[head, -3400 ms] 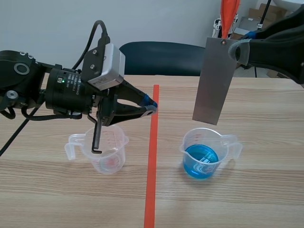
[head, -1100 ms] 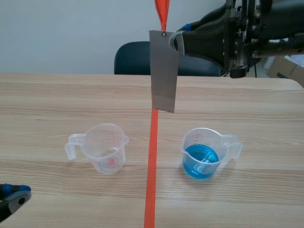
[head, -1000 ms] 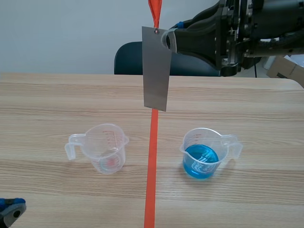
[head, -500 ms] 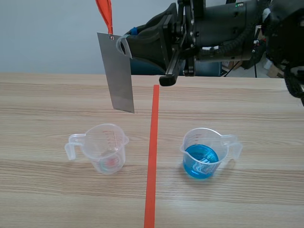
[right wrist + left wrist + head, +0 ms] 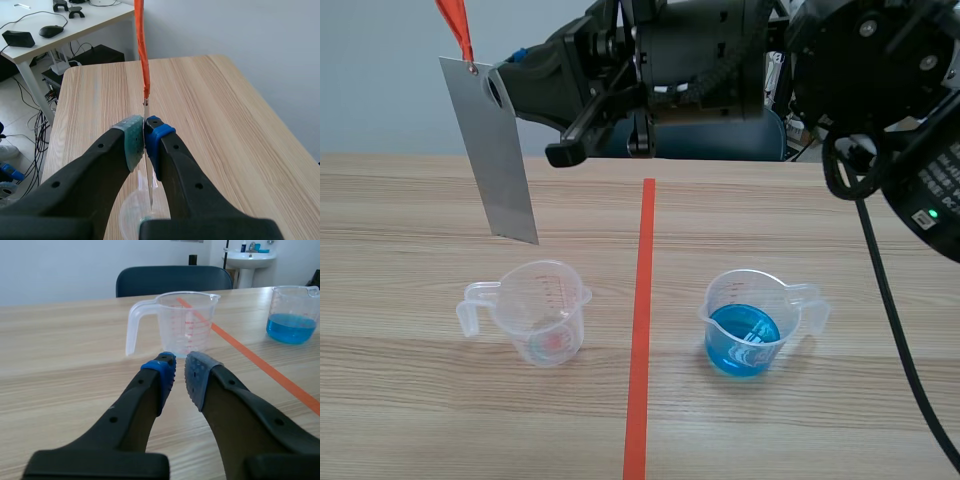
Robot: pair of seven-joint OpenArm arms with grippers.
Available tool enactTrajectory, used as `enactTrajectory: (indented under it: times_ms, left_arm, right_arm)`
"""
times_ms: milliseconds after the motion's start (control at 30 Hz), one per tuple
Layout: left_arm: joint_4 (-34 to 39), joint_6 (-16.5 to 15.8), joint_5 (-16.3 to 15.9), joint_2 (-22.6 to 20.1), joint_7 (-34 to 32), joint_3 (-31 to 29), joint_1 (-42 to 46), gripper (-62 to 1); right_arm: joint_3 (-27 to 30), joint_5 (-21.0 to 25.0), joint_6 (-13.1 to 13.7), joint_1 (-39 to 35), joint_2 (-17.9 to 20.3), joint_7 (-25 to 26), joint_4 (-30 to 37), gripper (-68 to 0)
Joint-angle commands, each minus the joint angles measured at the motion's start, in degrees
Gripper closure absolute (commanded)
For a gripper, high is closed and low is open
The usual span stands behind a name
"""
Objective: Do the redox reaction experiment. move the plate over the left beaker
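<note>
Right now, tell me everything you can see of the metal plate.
The plate is a thin, flat, grey metal strip with an orange ribbon attached through a hole near its top edge. The right gripper is shut on its upper end. It hangs slightly tilted above the left beaker, not touching it.

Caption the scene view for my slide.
Right gripper holds the plate aloft close to the left beaker.

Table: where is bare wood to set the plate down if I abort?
Free: the near strip in front of the empty beaker and the blue beaker, and the far band behind them, both sides of the tape line. Crowded: around the empty beaker, where the plate hangs in the right gripper.
</note>
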Motion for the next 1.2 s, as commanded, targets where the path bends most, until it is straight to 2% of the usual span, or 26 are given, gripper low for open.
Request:
enactTrajectory:
  times_ms: [0,133,200,300,367,400,533,700,833,1167]
  left_arm:
    - [2.6,0.8,0.3,0.0,-1.2,-0.6,0.0,-16.5]
    - [4.8,1.7,0.7,0.5,1.0,-2.8,0.0,-27.9]
    - [5.5,1.7,0.7,0.5,0.9,-3.1,0.0,-36.6]
    - [6.2,1.6,0.9,0.8,1.0,-3.1,-0.2,-53.4]
    - [6.3,1.6,1.1,1.2,1.0,-3.1,-0.4,-60.7]
    - [6.3,1.2,1.1,1.3,1.0,-3.0,-0.5,-62.3]
    - [6.3,-2.7,1.1,1.3,1.2,-2.6,-0.5,-62.3]
    - [6.3,-3.4,1.0,1.3,1.6,-2.6,-0.9,-62.3]
    - [6.3,-6.1,1.0,1.3,1.5,-2.6,-1.0,-62.3]
    - [6.3,-6.1,1.0,1.1,4.0,-2.6,-1.0,-62.3]
  right_arm:
    - [0.8,0.7,-0.7,0.9,-1.1,-0.3,0.2,-0.6]
    - [0.8,0.7,-0.7,0.8,-3.8,-2.4,-1.1,-0.6]
    - [0.8,0.7,-0.7,0.8,-5.1,-3.5,-2.3,-0.6]
    - [0.8,0.7,-0.7,0.8,-6.2,-4.3,-4.2,-0.6]
    - [0.8,0.7,-0.7,0.8,-6.5,-4.5,-4.8,-0.6]
    - [0.8,0.7,-0.7,0.8,-6.5,-4.6,-4.9,-0.6]
    - [0.8,0.7,-0.7,0.8,-6.5,-4.8,-4.9,-0.6]
    - [0.8,0.6,-0.7,0.8,-6.5,-5.7,-4.9,-0.6]
    - [0.8,0.6,-0.7,0.8,-6.5,-6.1,-4.9,-0.6]
    - [0.8,0.6,-0.7,0.8,-6.5,-6.1,-4.9,-0.6]
